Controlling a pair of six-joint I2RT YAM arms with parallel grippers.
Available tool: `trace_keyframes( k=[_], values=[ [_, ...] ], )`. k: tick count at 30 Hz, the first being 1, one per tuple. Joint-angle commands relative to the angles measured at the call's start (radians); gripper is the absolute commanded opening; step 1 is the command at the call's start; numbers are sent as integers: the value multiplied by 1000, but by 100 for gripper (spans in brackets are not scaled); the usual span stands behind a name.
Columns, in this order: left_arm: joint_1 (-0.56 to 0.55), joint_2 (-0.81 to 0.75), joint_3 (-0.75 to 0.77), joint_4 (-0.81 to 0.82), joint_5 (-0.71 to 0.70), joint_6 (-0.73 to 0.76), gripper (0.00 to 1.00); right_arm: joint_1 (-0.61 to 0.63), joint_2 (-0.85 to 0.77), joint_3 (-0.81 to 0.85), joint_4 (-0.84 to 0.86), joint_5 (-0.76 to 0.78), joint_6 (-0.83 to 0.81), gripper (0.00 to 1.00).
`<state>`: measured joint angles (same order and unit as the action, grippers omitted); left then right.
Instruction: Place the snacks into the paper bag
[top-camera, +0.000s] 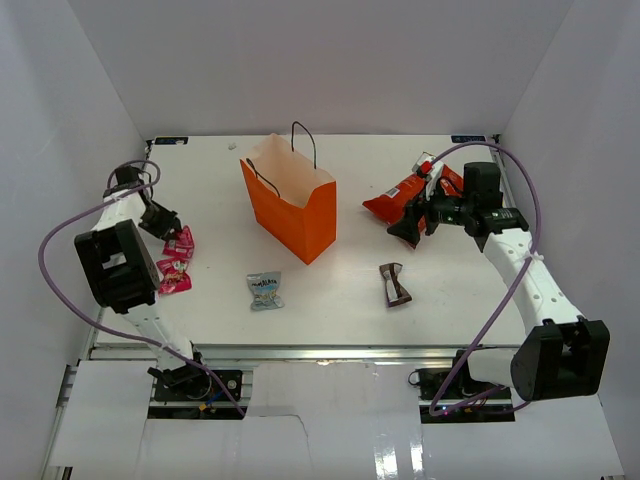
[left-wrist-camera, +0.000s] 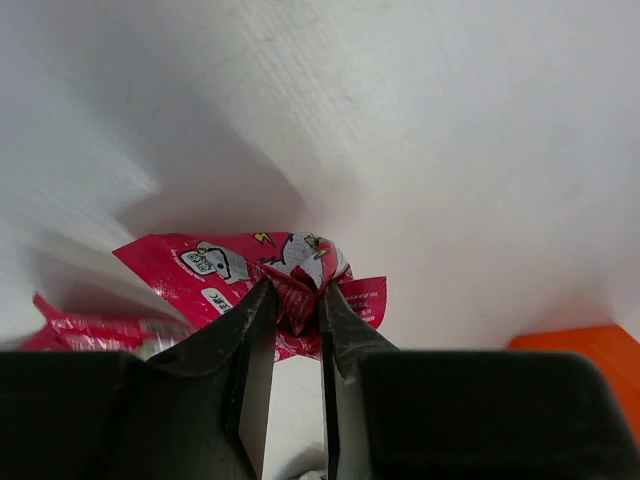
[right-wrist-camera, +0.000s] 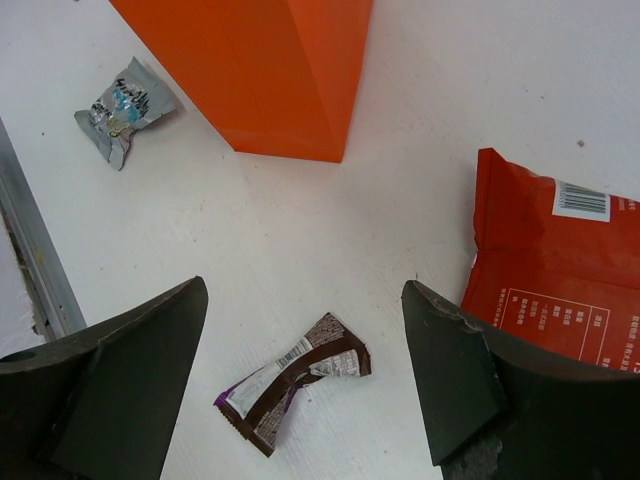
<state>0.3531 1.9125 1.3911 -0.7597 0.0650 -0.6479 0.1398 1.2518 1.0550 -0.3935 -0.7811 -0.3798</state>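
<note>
One pink wrapper (left-wrist-camera: 215, 265), light, soft and crinkly, sits at the left edge of the worktop (top-camera: 340, 290), pinched by its bunched end between the fingers (left-wrist-camera: 250, 340) of the left gripper (left-wrist-camera: 297, 290), while those of the right gripper (right-wrist-camera: 305, 290) gape empty.

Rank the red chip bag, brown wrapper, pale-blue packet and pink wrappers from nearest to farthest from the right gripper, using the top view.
Measured from the right gripper:
1. red chip bag, right beside it, toward the back right.
2. brown wrapper, just in front of it.
3. pale-blue packet, front centre.
4. pink wrappers, far left.
</note>
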Motion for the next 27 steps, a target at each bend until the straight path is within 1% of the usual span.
trace_keyframes(
  k=[1,3,5,6,9,10,12,13,16,17,20,21,22,23,27],
  values=[
    [4,-182,8,63,102,-22,11,-8,9,53,1,-17,-21,84],
    [3,-269,-10,85,149,-45,9,-8,14,57,-2,-18,-21,84],
    [3,-323,-21,109,179,-65,8,-8,17,66,-5,-20,-24,84],
    [1,-378,-29,124,214,-85,7,-9,20,71,-10,-23,-24,84],
    [-12,-450,-29,151,260,-119,6,-8,29,88,-19,-27,-30,84],
    [-19,-490,-17,172,291,-148,5,-8,31,91,-24,-27,-31,84],
    [-48,-520,9,201,315,-189,5,-8,37,99,-25,-29,-33,84],
    [-63,-533,54,210,331,-199,5,-9,38,102,-30,-29,-34,84],
    [-155,-521,146,229,337,-219,4,-8,44,108,-31,-32,-34,84],
    [-211,-500,222,230,332,-220,4,-8,44,109,-33,-33,-34,84],
    [-284,-457,331,229,317,-226,4,-8,41,108,-34,-35,-33,84],
    [-328,-428,397,230,300,-226,4,-8,35,108,-36,-33,-33,84],
    [-336,-414,428,234,292,-226,4,-8,34,103,-36,-32,-34,84],
    [-394,-382,486,232,282,-219,4,-8,29,100,-36,-32,-34,84],
    [-459,-304,577,235,279,-217,5,-8,5,77,-38,-29,-34,84]
  ],
)
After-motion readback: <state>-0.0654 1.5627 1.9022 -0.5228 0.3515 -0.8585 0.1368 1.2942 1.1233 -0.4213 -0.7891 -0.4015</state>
